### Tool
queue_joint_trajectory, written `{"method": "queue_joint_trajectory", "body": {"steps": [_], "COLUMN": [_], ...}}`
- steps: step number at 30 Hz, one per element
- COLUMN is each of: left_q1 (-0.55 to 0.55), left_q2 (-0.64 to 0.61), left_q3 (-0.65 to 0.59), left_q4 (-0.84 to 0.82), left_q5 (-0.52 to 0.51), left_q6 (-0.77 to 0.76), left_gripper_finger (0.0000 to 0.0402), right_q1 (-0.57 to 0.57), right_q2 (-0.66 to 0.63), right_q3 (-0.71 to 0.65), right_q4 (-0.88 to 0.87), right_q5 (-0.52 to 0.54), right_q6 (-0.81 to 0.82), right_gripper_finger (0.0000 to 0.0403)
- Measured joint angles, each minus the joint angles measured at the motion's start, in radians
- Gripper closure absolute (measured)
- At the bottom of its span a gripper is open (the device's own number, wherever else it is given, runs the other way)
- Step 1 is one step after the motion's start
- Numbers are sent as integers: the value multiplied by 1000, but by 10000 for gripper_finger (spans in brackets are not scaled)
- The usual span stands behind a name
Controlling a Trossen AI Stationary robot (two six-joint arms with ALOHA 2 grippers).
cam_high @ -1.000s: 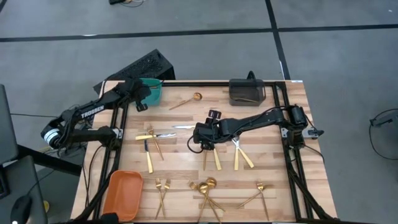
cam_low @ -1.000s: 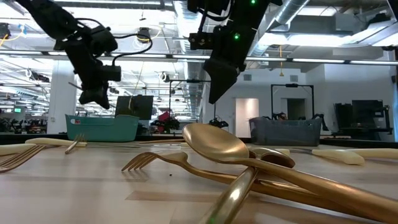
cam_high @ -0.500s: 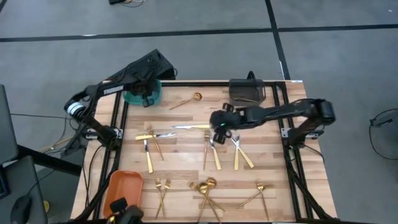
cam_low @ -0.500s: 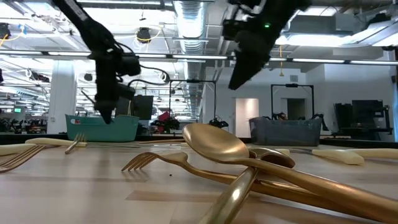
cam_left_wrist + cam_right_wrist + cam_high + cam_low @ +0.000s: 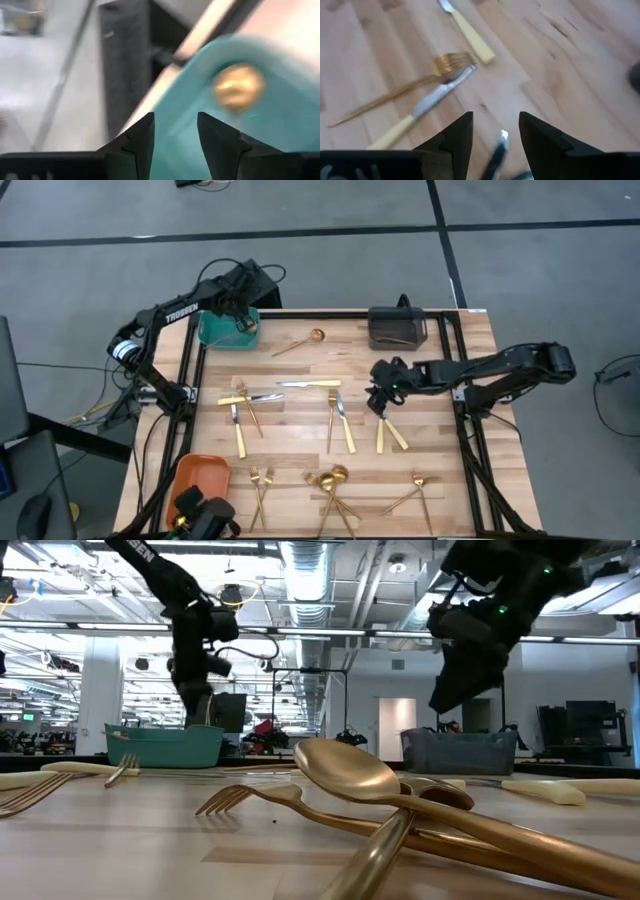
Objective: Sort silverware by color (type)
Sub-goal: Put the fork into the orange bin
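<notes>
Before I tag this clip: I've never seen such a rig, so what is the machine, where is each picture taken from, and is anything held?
Two dark robot arms work at a wooden table. One camera looks straight down, one sits at tabletop height, and one rides on each wrist. Gold forks, spoons and pale-handled knives lie scattered. The left gripper hangs over the teal bin, open, with a gold spoon below in the bin. The right gripper hovers above a fork and knife, open, holding nothing.
</notes>
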Motion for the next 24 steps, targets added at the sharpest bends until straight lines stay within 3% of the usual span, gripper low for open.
{"method": "queue_joint_trajectory", "body": {"steps": [5, 8, 18, 24], "left_q1": [-49, -123, -489, -706], "left_q2": [-16, -42, -190, -289], "left_q3": [6, -39, -259, -347], "left_q4": [-11, -1, 235, 358], "left_q5": [332, 423, 424, 335], "left_q6": [-97, -106, -347, -479], "left_gripper_finger": [279, 296, 335, 336], "right_q1": [60, 90, 171, 197], "right_q2": [-2, -2, 26, 114], "right_q3": [-54, -69, -76, -57], "right_q4": [76, 69, 133, 217], "right_q5": [1, 1, 5, -64], "right_q6": [28, 73, 90, 88], "right_gripper_finger": [221, 230, 244, 247]}}
